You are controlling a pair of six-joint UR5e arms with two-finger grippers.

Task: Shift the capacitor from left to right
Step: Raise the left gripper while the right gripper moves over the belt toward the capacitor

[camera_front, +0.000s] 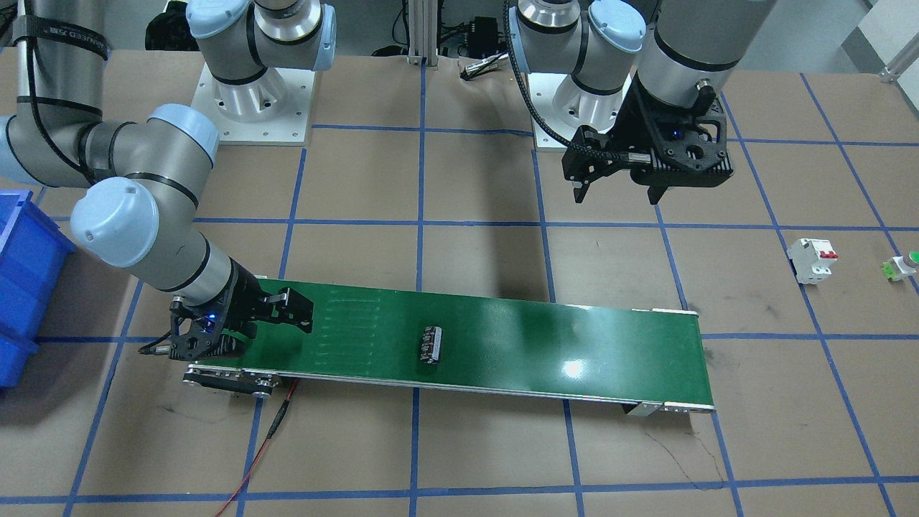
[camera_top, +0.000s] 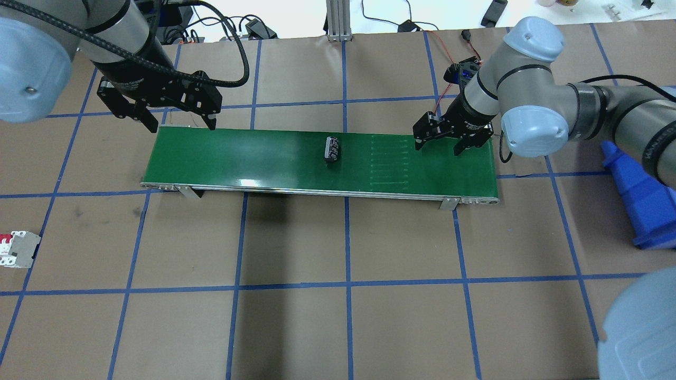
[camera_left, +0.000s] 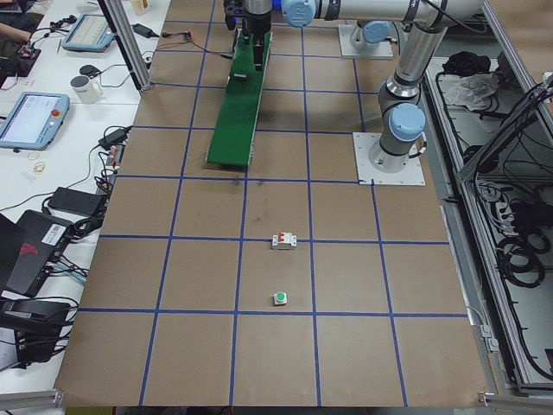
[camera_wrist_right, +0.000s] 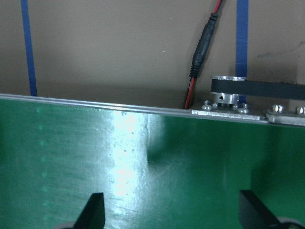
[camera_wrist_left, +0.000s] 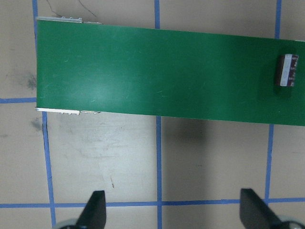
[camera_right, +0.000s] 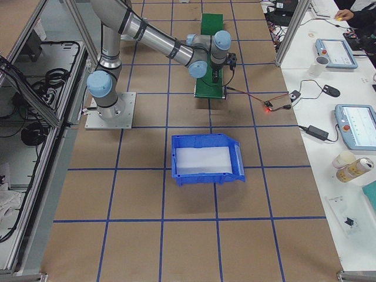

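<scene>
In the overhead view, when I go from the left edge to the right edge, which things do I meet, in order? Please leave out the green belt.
white circuit breaker → left gripper → capacitor → right gripper → blue bin
</scene>
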